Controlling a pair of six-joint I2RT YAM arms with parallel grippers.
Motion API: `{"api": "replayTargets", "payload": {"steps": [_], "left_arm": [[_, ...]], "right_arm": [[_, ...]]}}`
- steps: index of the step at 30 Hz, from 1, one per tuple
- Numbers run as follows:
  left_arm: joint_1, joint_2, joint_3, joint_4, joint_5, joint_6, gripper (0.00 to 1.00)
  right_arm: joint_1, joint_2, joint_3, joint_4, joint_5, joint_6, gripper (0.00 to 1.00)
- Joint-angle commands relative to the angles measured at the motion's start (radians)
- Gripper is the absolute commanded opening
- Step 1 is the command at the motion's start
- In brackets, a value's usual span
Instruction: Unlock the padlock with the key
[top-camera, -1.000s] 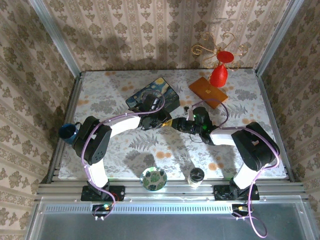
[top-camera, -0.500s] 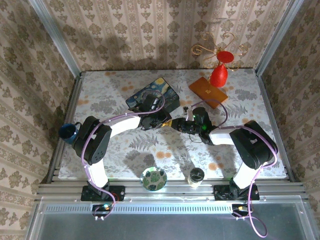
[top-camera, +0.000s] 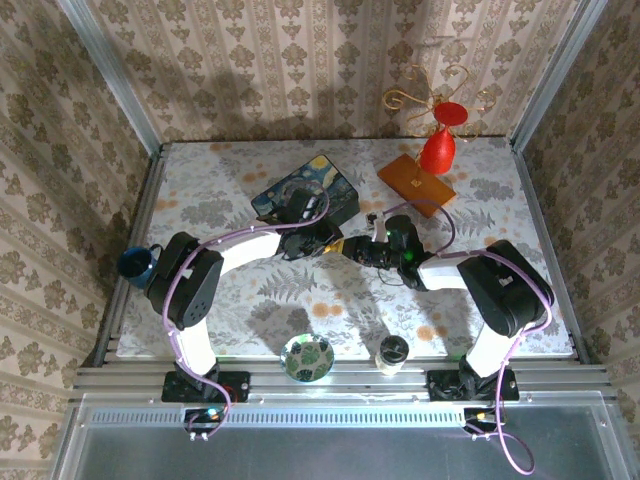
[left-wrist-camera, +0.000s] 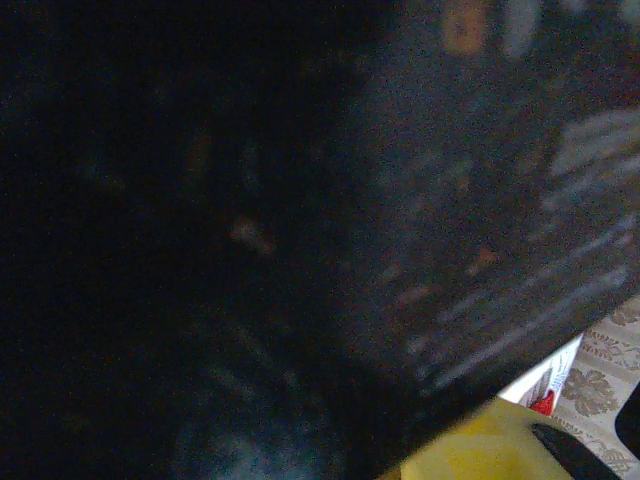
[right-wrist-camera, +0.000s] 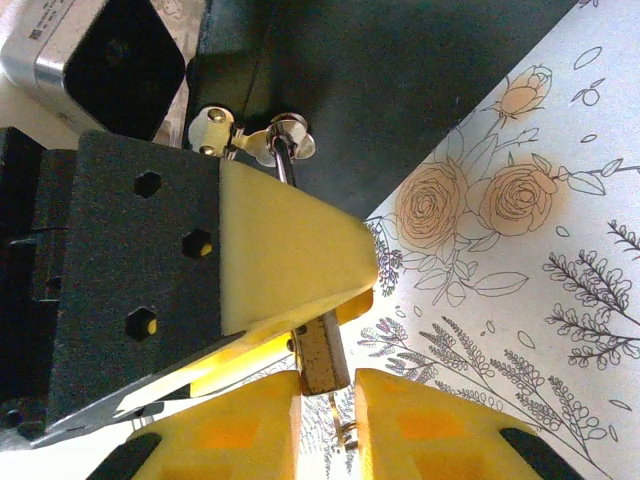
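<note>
From the top external view, both arms are seen stretched over the floral worktop (top-camera: 200, 215). The left tool (top-camera: 333, 243) and the right tool (top-camera: 358, 248) are seen tip to tip near its middle, just in front of the dark blue starry-painting box (top-camera: 338, 190). What lies between the tips is too small to be made out there. An orange-brown flat box (top-camera: 415, 183) and a red vase (top-camera: 438, 150) are set further back on the right.

In the left wrist view, a close, dark, blurred surface is seen, and the left tool's state cannot be told from it.

In the right wrist view, the padlock (right-wrist-camera: 322, 362) is seen held over the worktop, clamped under the left tool's pale pad (right-wrist-camera: 285, 255). Its silvery shackle (right-wrist-camera: 283, 160) is shown above the pad and its brass body below. The right tool's yellow fingers (right-wrist-camera: 240, 420) are set narrow, with their tips at the end of the body. A thin metal piece, taken for the key (right-wrist-camera: 343, 430), is seen in the gap; whether it is gripped cannot be told.
</note>
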Motion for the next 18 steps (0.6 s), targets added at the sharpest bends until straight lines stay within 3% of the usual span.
{"api": "replayTargets", "payload": {"steps": [1, 11, 18], "left_arm": [[-0.006, -0.032, 0.011, 0.032, 0.032, -0.019, 0.0], [-0.002, -0.032, 0.013, 0.03, 0.033, -0.018, 0.0], [0.003, -0.043, 0.013, 0.033, 0.028, -0.018, 0.0]], "right_arm": [[-0.005, 0.002, -0.028, 0.035, -0.008, 0.013, 0.23], [-0.008, -0.002, -0.022, 0.035, -0.014, 0.011, 0.19], [-0.009, -0.007, -0.043, 0.048, -0.008, 0.025, 0.23]]}}
